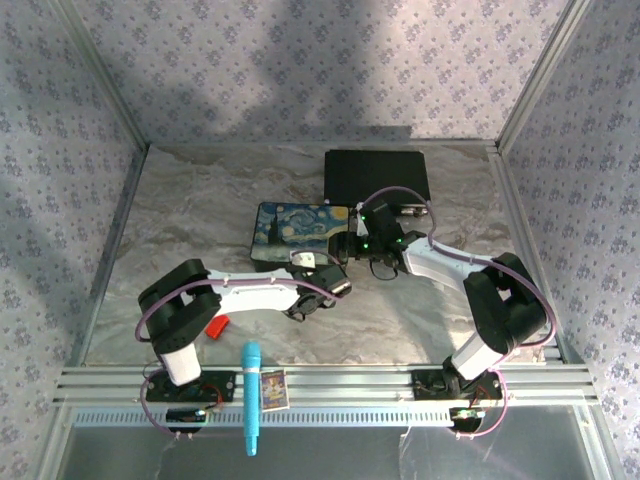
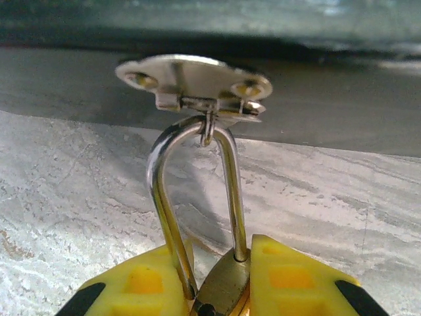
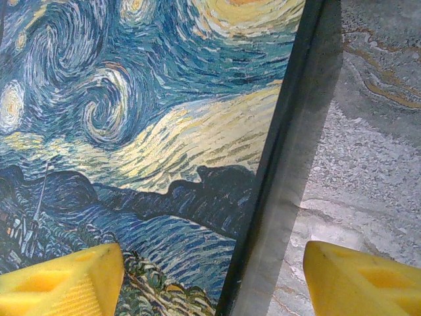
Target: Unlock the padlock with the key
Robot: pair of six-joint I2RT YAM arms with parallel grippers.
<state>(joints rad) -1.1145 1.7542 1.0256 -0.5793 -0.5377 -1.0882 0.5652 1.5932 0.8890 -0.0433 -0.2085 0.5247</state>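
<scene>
one padlock pinched in left hand

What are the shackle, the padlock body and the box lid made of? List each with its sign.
Shackle: polished silver metal, likely steel, shown by its mirror glints.
Padlock body: probably brass, judging by its dull gold tone.
Box lid: painted or printed swirls; the material underneath cannot be told.

Robot lab test cell, marble-print tabletop, flower-patterned walls around it, aluminium rail at its near edge carrying 2 robot arms
</scene>
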